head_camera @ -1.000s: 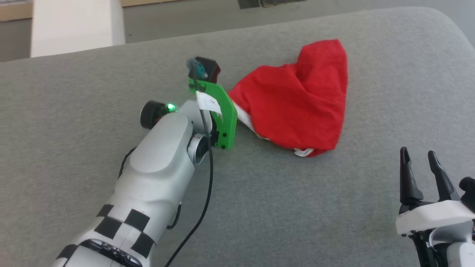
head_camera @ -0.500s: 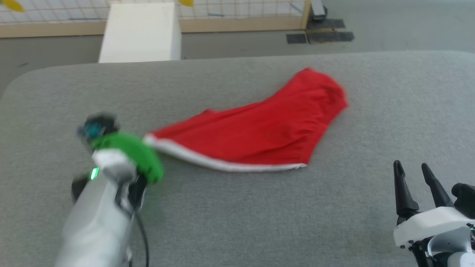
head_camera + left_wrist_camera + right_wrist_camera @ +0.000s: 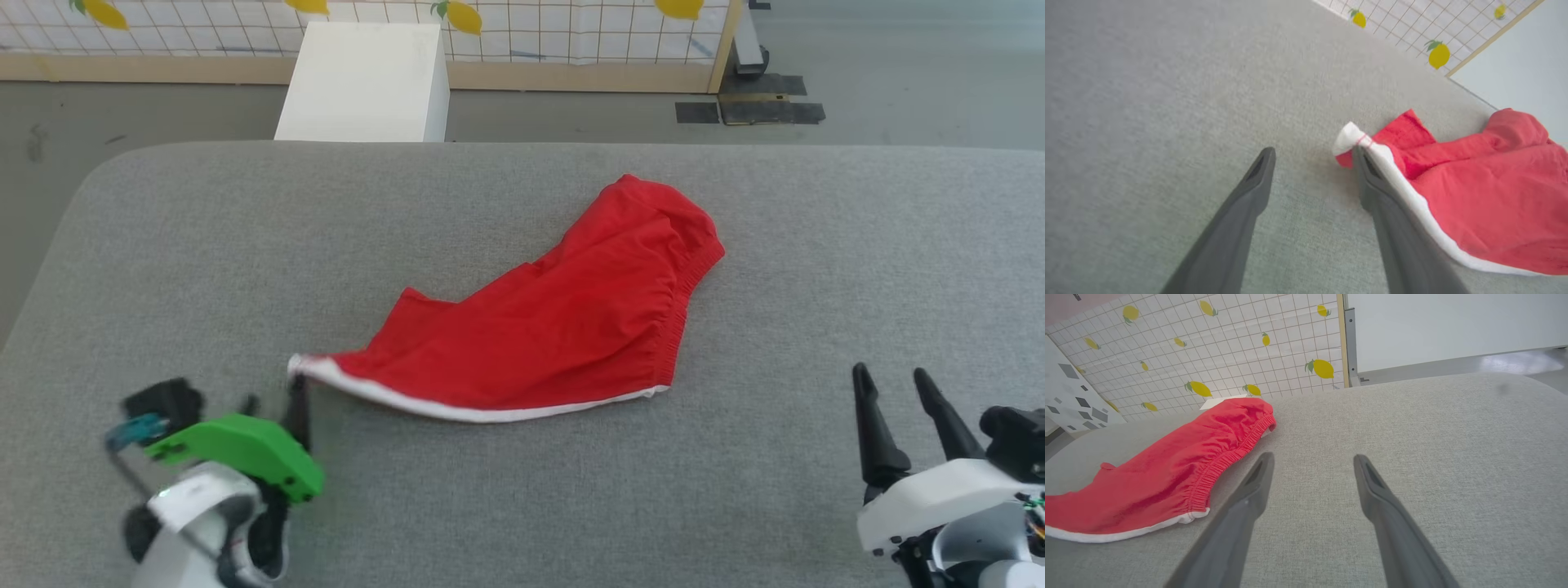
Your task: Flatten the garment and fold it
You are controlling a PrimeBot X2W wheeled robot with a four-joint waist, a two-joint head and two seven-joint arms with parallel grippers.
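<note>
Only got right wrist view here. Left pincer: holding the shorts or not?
Observer: Not holding. The left pincer is open. The garment has its white-trimmed corner at one fingertip, outside the gap.
Operator: Where does that corner sit on the pad?
Observer: Head view puts it near-left on the grey surface. It is the garment's closest-left tip, and the fabric runs diagonally away from it to the far right.
</note>
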